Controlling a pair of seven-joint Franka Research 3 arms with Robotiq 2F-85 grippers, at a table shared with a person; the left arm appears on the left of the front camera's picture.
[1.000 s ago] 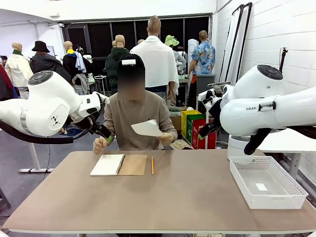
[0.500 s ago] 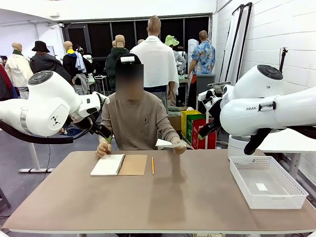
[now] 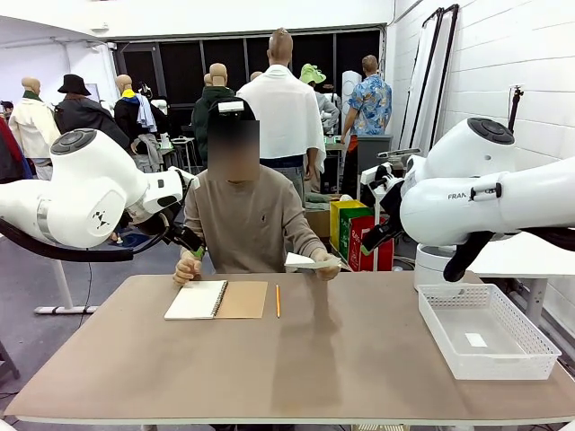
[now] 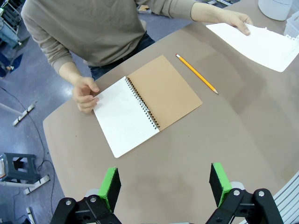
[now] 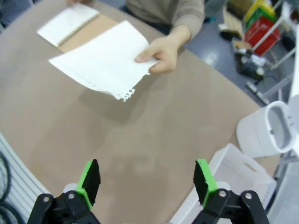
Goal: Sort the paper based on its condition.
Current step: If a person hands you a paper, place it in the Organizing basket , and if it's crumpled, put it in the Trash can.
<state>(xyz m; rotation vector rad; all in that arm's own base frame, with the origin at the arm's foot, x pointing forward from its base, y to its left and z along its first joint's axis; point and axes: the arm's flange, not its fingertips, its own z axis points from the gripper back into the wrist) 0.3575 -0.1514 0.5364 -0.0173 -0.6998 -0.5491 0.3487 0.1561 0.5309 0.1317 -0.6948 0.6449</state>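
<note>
A person at the far side holds a flat white sheet of paper [image 3: 304, 261] [image 5: 105, 59] [image 4: 261, 43] in one hand, just above the table; one edge is ragged from the spiral binding. The other hand rests on the open spiral notebook [image 3: 216, 299] [image 4: 145, 102]. My left gripper [image 4: 163, 182] hangs open high above the table, short of the notebook. My right gripper [image 5: 147, 179] is open too, above bare tabletop, with the sheet well ahead of it. Neither holds anything.
A yellow pencil [image 3: 278, 301] [image 4: 196, 73] lies right of the notebook. A white plastic basket [image 3: 485, 330] [image 5: 224, 172] sits at the table's right edge with a small paper scrap inside. The brown table [image 3: 341, 359] is otherwise bare in the middle and front.
The person lowered the sheet from chest height down to just above the table, then kept it there. Both arms stayed still.
</note>
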